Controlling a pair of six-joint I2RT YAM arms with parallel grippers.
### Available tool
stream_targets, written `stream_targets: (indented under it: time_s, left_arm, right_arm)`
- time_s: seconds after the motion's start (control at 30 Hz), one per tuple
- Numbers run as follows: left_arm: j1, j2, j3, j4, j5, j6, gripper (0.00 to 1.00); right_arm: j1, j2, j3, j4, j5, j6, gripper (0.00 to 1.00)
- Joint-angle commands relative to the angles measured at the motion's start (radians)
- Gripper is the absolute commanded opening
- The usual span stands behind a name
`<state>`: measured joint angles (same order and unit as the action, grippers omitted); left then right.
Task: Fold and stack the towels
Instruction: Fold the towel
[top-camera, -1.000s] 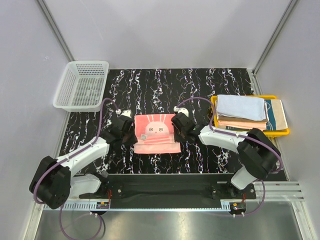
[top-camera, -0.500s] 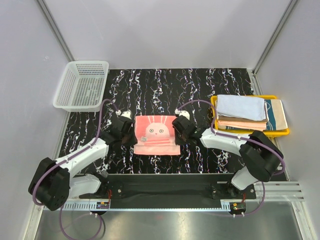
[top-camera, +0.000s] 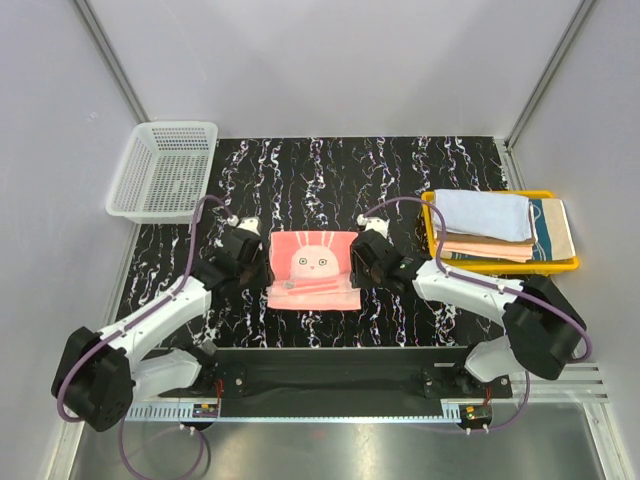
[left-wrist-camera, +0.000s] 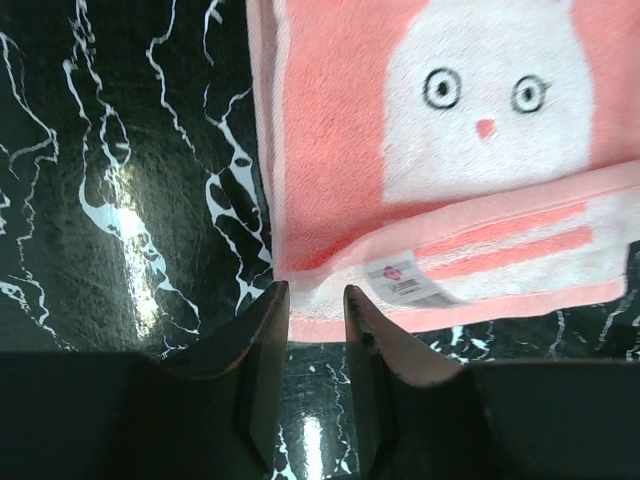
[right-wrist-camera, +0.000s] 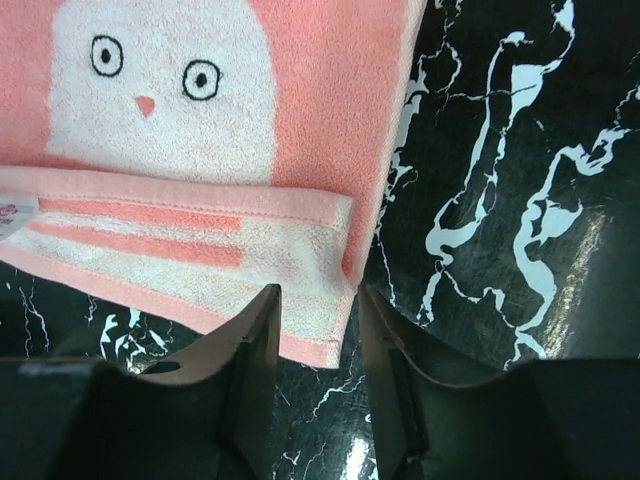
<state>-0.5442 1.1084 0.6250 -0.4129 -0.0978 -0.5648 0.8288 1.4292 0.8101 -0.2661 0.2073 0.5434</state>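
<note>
Nearest, on the near side of the coral pink towel (top-camera: 312, 268): two arm bases on a dark bar along the bench (top-camera: 400, 170) edge.

At the towel's near-left corner: left jaws, parted a little and gripping nothing. Dark fingers (left-wrist-camera: 262, 345) just short of the hem, only hem and black white-veined bench in the gap.

At the towel's near-right corner: right jaws, likewise part-open with no hold. Fingers (right-wrist-camera: 250, 350) on either side of the corner, cloth lying flat in the gap, not pinched.

Towel itself flat on the bench between both jaws, near edge folded up over the top. Paler underside with two pink stripes on that folded band. Beyond the band, a white rabbit face with two round eyes and a small pink nose, ears pointing away.

Small white tag (left-wrist-camera: 395, 275) on the band toward the towel's left end, with a round pink mark. Print too small to read.

Right of the towel and slightly farther: yellow plastic tray (top-camera: 500, 267) with a folded stack. From the bottom up: teal-and-cream towel (top-camera: 552, 228) jutting out on the right, pale peach towel (top-camera: 480, 246), light blue-white towel (top-camera: 480, 214).

Farthest, well off to the towel's far left: white mesh basket (top-camera: 130, 185).
</note>
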Motion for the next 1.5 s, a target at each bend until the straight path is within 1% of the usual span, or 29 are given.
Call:
stream_targets:
  time_s: [0.0, 0.13, 0.17, 0.2, 0.27, 0.4, 0.5, 0.6, 0.73, 0.8, 0.87, 0.9, 1.0, 1.3, 1.47]
  left_arm:
    - [0.000, -0.022, 0.085, 0.011, -0.025, 0.026, 0.33]
    - [0.001, 0.082, 0.146, 0.039, -0.028, 0.046, 0.33]
    - [0.000, 0.141, 0.171, 0.042, -0.029, 0.051, 0.33]
    - [0.000, 0.166, 0.185, 0.042, -0.037, 0.055, 0.33]
    - [0.001, 0.232, 0.209, 0.051, -0.037, 0.059, 0.32]
    - [0.000, 0.275, 0.208, 0.077, -0.028, 0.062, 0.31]
    - [0.000, 0.300, 0.209, 0.079, 0.007, 0.072, 0.30]
    - [0.000, 0.289, 0.194, 0.083, 0.035, 0.072, 0.29]
    - [0.000, 0.283, 0.173, 0.082, 0.075, 0.083, 0.29]
    - [-0.002, 0.280, 0.165, 0.085, 0.092, 0.083, 0.28]
    - [-0.005, 0.272, 0.153, 0.085, 0.092, 0.086, 0.28]
    - [-0.005, 0.271, 0.148, 0.083, 0.119, 0.086, 0.28]
    - [-0.008, 0.268, 0.134, 0.082, 0.142, 0.086, 0.28]
    - [-0.010, 0.189, 0.104, 0.063, 0.155, 0.074, 0.28]
    - [-0.010, 0.173, 0.094, 0.054, 0.164, 0.075, 0.28]
  right_arm:
    - [0.009, 0.016, 0.076, -0.030, 0.072, -0.014, 0.44]
    - [0.009, 0.137, 0.161, -0.033, 0.092, -0.042, 0.44]
    - [0.009, 0.161, 0.193, -0.033, 0.101, -0.049, 0.44]
    - [0.009, 0.206, 0.213, -0.038, 0.110, -0.053, 0.43]
    - [0.009, 0.238, 0.256, -0.039, 0.135, -0.065, 0.43]
    - [0.007, 0.283, 0.296, -0.044, 0.165, -0.080, 0.44]
    - [0.009, 0.306, 0.307, -0.045, 0.162, -0.094, 0.44]
    - [0.009, 0.319, 0.301, -0.045, 0.132, -0.092, 0.40]
    - [0.009, 0.307, 0.265, -0.032, 0.095, -0.079, 0.40]
    - [0.010, 0.309, 0.253, -0.038, 0.078, -0.079, 0.38]
    - [0.009, 0.301, 0.238, -0.038, 0.069, -0.073, 0.38]
    - [0.010, 0.287, 0.230, -0.035, 0.063, -0.071, 0.38]
    - [0.010, 0.266, 0.216, -0.042, 0.052, -0.065, 0.37]
    - [0.010, 0.168, 0.178, -0.070, 0.008, -0.049, 0.35]
    - [0.012, 0.116, 0.147, -0.084, -0.034, -0.033, 0.34]
